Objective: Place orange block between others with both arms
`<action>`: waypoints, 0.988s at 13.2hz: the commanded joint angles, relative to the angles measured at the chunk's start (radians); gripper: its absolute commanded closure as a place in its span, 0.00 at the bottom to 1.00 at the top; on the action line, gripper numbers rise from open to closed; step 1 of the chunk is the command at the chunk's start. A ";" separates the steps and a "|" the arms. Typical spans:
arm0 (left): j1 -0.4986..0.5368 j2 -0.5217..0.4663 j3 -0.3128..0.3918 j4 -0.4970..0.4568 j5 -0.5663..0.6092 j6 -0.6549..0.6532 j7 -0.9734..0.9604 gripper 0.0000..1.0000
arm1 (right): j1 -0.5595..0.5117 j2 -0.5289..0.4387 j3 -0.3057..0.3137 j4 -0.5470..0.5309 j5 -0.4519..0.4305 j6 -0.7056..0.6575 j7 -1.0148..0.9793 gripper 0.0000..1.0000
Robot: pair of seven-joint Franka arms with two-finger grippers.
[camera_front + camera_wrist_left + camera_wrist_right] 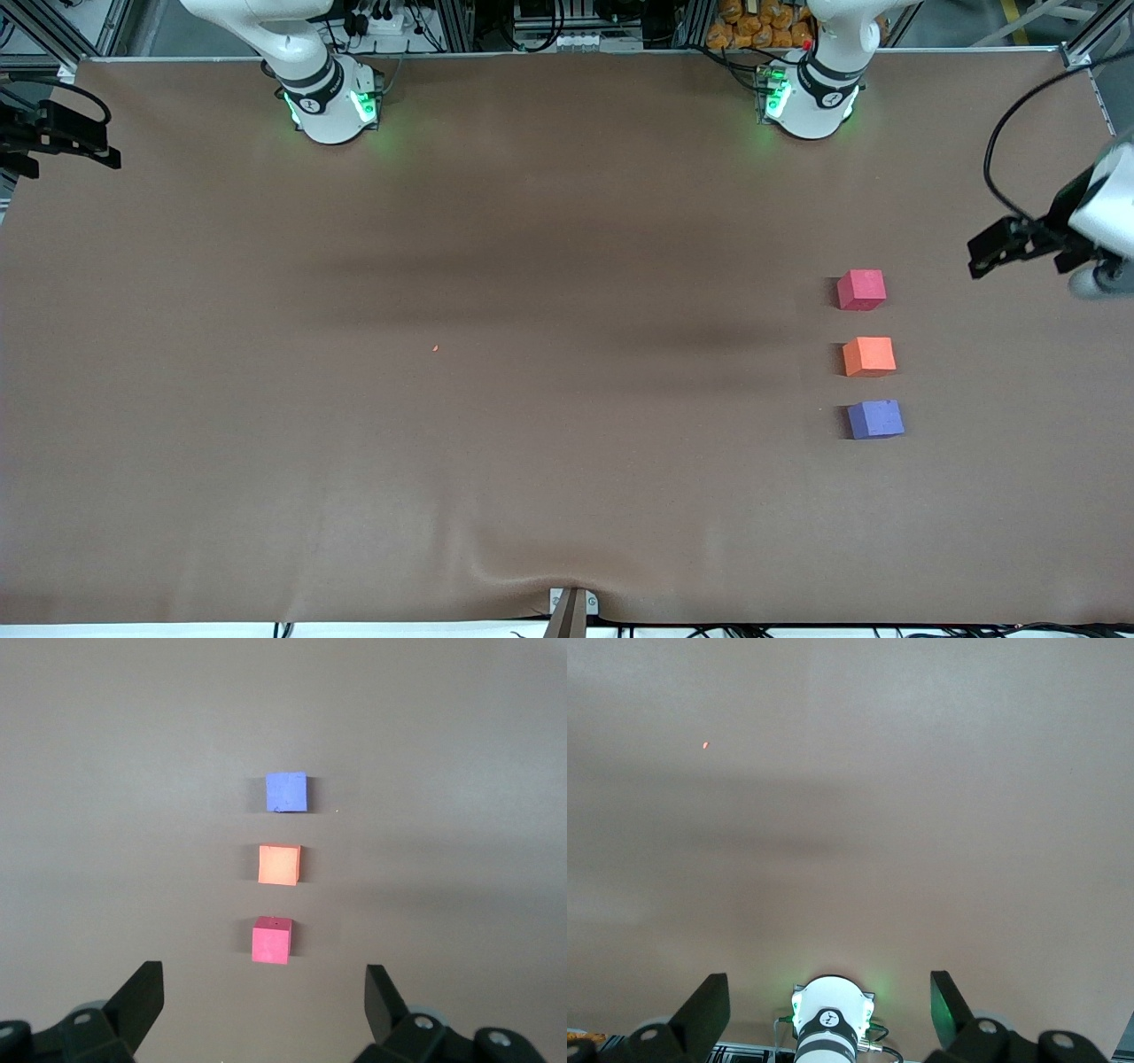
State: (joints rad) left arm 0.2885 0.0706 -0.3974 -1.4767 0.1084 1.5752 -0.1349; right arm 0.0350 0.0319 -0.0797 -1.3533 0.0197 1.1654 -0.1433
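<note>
Three small cubes stand in a row toward the left arm's end of the table. The orange block (868, 356) (279, 864) sits in the middle, apart from both others. The pinkish-red cube (861, 290) (271, 941) is farther from the front camera and the purple-blue cube (875, 419) (286, 792) is nearer. My left gripper (997, 250) (264, 981) hangs open and empty in the air beside the row, at the table's edge. My right gripper (84, 146) (830, 985) is open and empty, held up at the right arm's end of the table.
The brown table cover (532, 399) has a ripple at its front edge near a bracket (571, 607). A tiny orange speck (435, 347) (705, 745) lies mid-table. The right arm's base (828, 1019) and the left arm's base (811, 102) stand along the robots' edge.
</note>
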 commanded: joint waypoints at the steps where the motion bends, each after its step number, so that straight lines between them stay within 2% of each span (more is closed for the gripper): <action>1: -0.084 -0.072 0.120 -0.036 -0.082 -0.044 0.009 0.00 | 0.011 -0.006 0.000 0.003 -0.001 -0.007 -0.001 0.00; 2: -0.165 -0.095 0.229 -0.052 -0.120 -0.052 0.011 0.00 | 0.009 -0.006 0.000 0.002 -0.001 -0.004 -0.001 0.00; 3: -0.214 -0.104 0.294 -0.060 -0.130 -0.060 0.011 0.00 | 0.006 -0.006 0.000 0.002 0.000 -0.003 -0.005 0.00; 7: -0.253 -0.129 0.313 -0.063 -0.130 -0.093 0.008 0.00 | 0.000 -0.006 -0.002 0.003 -0.003 0.000 -0.007 0.00; 13: -0.253 -0.118 0.327 -0.030 -0.113 -0.122 0.008 0.00 | -0.001 -0.003 -0.003 0.020 -0.010 0.008 0.002 0.00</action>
State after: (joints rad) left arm 0.0441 -0.0327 -0.0822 -1.5126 -0.0047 1.4816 -0.1333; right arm 0.0353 0.0318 -0.0834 -1.3500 0.0193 1.1751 -0.1431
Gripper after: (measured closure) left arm 0.000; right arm 0.000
